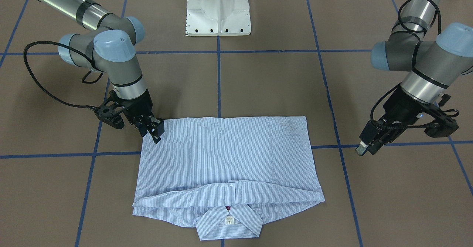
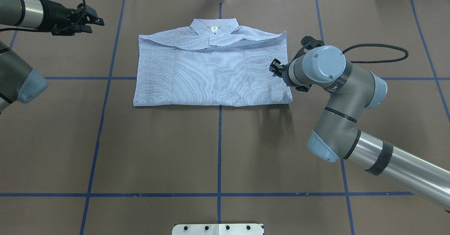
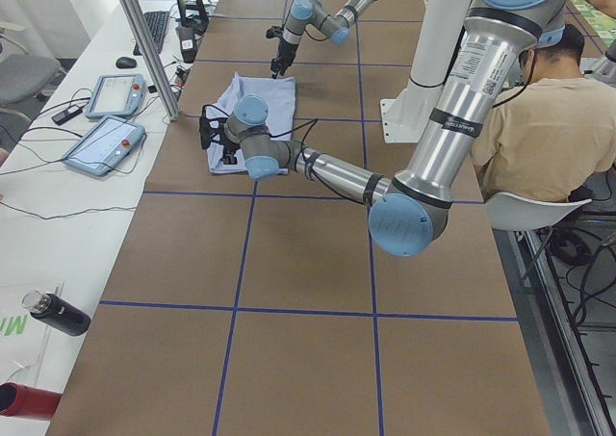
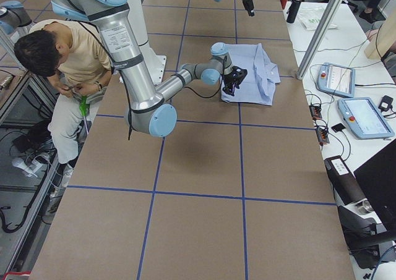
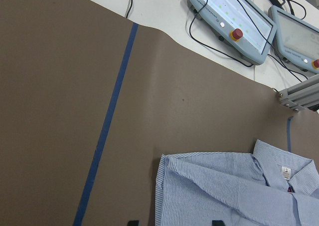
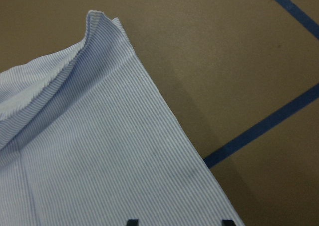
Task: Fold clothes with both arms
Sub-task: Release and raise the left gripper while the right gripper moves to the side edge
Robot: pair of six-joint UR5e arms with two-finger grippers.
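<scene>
fingers [image 6: 131, 221] of the right gripper [image 1: 153, 131] stand spread apart, pinching nothing, and point down over one side corner of the shirt [image 1: 229, 154], on the edge nearest the robot; from these views i cannot tell whether their tips touch the cloth or hang just above it. the left gripper [image 1: 366, 149] is spread as well and empty, held over bare table [image 1: 258, 84] well apart from the shirt's other side. the light blue-and-white striped shirt lies flat near the middle of the table, folded into a wide rectangle, its side edges straight. its collar [image 1: 229, 226] is on the edge away from the robot, with a small white neck label [image 1: 229, 221] and one dark red button [image 1: 228, 207] showing just above it. blue tape lines [image 1: 218, 84] cross the brown tabletop, one running under the shirt. the white pedestal base [image 1: 218, 10] stands behind, and a seated person [image 3: 539, 128] is beside it.
</scene>
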